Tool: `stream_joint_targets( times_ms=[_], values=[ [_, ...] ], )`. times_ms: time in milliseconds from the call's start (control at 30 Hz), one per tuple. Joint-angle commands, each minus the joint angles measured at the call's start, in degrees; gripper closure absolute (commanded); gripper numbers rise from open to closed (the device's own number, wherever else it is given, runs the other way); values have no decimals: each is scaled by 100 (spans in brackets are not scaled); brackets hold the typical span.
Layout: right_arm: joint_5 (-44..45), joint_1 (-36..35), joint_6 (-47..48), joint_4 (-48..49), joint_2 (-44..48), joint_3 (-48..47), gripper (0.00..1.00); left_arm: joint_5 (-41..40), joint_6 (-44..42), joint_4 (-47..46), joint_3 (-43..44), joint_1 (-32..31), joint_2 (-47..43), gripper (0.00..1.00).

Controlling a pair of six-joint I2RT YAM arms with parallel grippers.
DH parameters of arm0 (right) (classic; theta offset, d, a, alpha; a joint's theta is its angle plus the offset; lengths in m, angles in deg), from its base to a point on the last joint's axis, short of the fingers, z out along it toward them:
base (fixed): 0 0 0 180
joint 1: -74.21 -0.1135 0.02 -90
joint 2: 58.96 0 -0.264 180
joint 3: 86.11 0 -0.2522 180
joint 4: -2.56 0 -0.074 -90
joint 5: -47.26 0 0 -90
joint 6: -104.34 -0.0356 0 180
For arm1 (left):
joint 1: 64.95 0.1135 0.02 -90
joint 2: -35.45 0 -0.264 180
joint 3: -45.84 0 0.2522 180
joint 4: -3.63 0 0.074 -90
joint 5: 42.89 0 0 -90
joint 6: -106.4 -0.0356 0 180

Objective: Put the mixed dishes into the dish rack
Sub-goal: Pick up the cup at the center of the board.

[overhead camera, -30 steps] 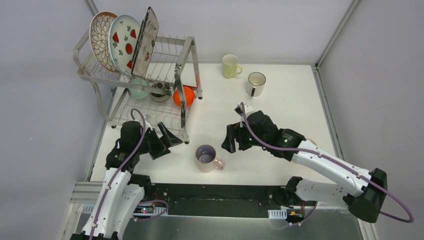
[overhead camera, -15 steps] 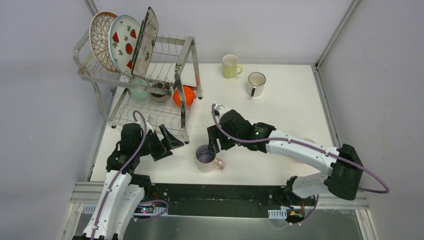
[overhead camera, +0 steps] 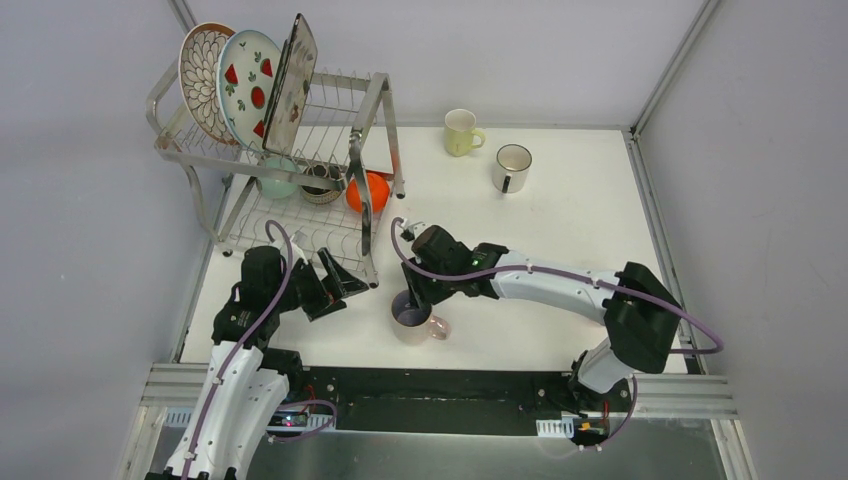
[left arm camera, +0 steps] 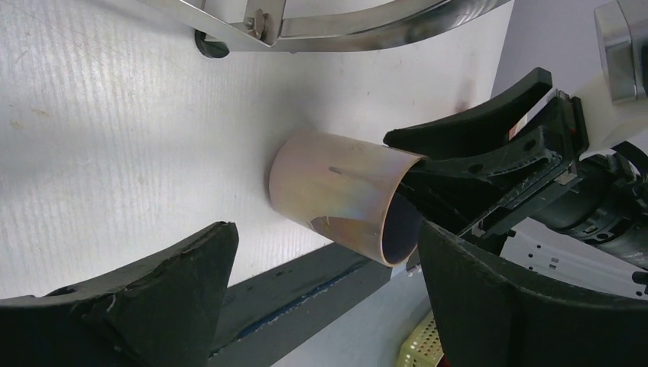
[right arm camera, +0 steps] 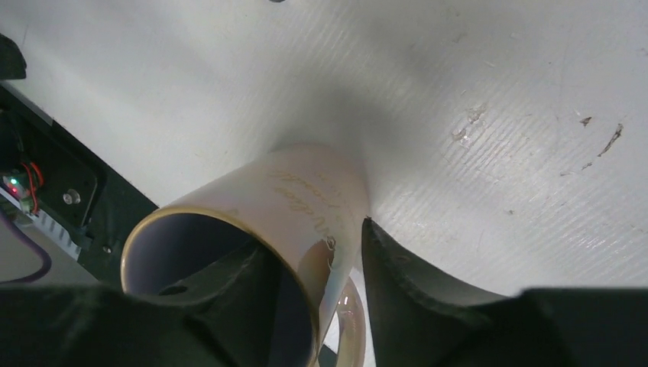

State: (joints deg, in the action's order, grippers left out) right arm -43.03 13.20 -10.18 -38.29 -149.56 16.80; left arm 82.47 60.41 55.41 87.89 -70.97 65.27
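A pink mug (overhead camera: 412, 318) with a lilac inside stands upright on the white table near its front edge, handle to the right. My right gripper (overhead camera: 412, 297) is down at its far rim, closing. In the right wrist view the gripper (right arm camera: 313, 245) straddles the wall of the mug (right arm camera: 283, 191): one finger is inside, the other outside next to the handle. My left gripper (overhead camera: 335, 280) hangs open left of the mug, nothing in it. The left wrist view has the mug (left arm camera: 336, 195) ahead of the open left gripper (left arm camera: 325, 229). The dish rack (overhead camera: 365, 205) stands at the far left.
The rack's top tier holds a petal-pattern plate (overhead camera: 200, 75), a red-fruit plate (overhead camera: 250, 85) and a square plate (overhead camera: 290, 85). Its lower tier holds a mint bowl (overhead camera: 275, 180), a brown bowl (overhead camera: 322, 185) and an orange bowl (overhead camera: 375, 192). A yellow mug (overhead camera: 462, 132) and a white mug (overhead camera: 511, 167) stand at the back.
My right arm has swung left and down from the table's middle onto the pink mug's rim, its jaws narrowing. The left arm and the mug have stayed put.
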Motion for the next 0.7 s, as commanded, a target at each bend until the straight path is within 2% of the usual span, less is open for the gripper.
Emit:
stream_joint_targets(
  times_ms=[0, 233, 400, 433, 667],
  values=[
    [-90, -30, -269, 263, 15, -165, 64, 216, 125, -287, 89, -4, 28, 9],
    [-58, -18, -827, 538, 366, 23, 100, 442, 151, -400, 245, -4, 247, 11],
    [-31, 45, -1335, 1462, 1001, 622, 100, 718, 231, -418, 334, -5, 246, 12],
    [-8, 46, -1753, 1615, 1135, 748, 100, 762, 278, -419, 335, -7, 197, 12],
    [905, 44, -2729, 2889, 2163, 1642, 100, 1246, 686, -459, 374, -4, 21, 11]
  ],
)
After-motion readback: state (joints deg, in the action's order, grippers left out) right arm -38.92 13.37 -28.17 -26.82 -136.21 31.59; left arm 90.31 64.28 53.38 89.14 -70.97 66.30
